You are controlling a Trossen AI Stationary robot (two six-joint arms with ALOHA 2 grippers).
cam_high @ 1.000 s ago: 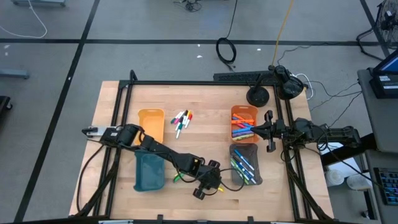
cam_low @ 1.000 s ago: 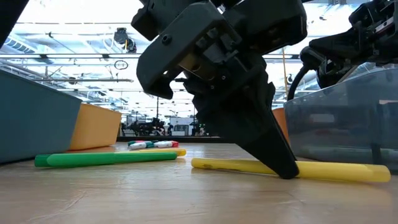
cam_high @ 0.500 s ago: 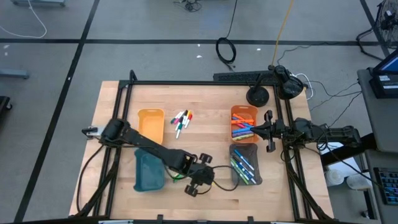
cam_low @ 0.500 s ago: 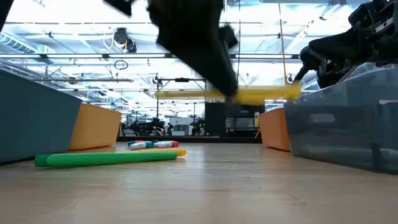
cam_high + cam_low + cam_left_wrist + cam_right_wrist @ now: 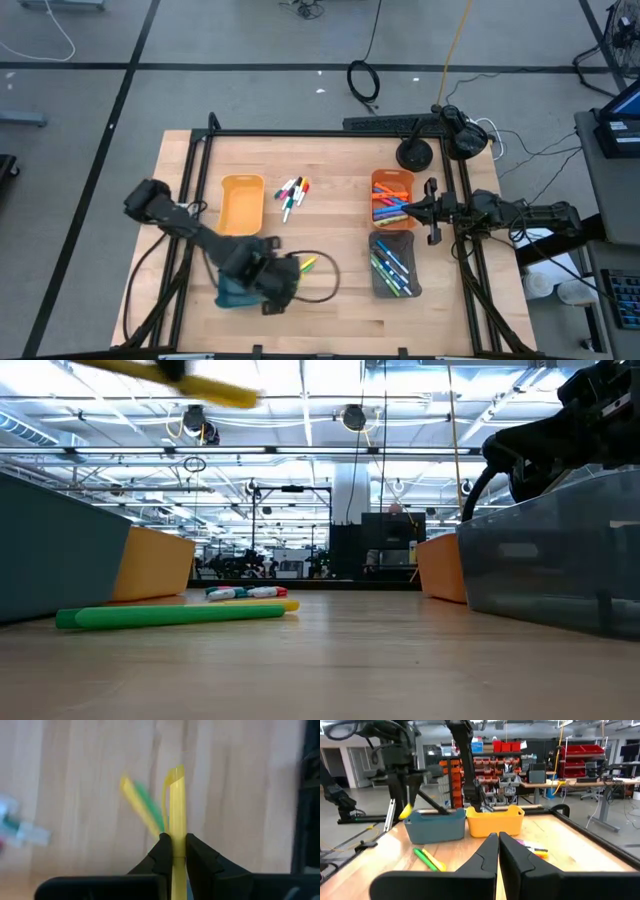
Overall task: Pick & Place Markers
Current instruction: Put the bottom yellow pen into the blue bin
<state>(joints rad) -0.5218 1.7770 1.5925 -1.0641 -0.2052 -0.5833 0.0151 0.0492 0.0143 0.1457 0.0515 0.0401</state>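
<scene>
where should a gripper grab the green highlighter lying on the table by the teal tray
Grip the green highlighter at mid-barrel, coming straight down from above. It lies flat with a thin yellow pen close alongside, so set the fingers across the barrel, and keep clear of the teal tray.

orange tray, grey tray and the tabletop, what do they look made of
Orange tray: probably opaque moulded plastic, with smooth, even colour and rounded corners.
Grey tray: likely translucent smoky plastic; in the low view its wall lets light through.
Tabletop: looks like pale wood, with plank lines and grain visible and a slight sheen in the low view.
</scene>
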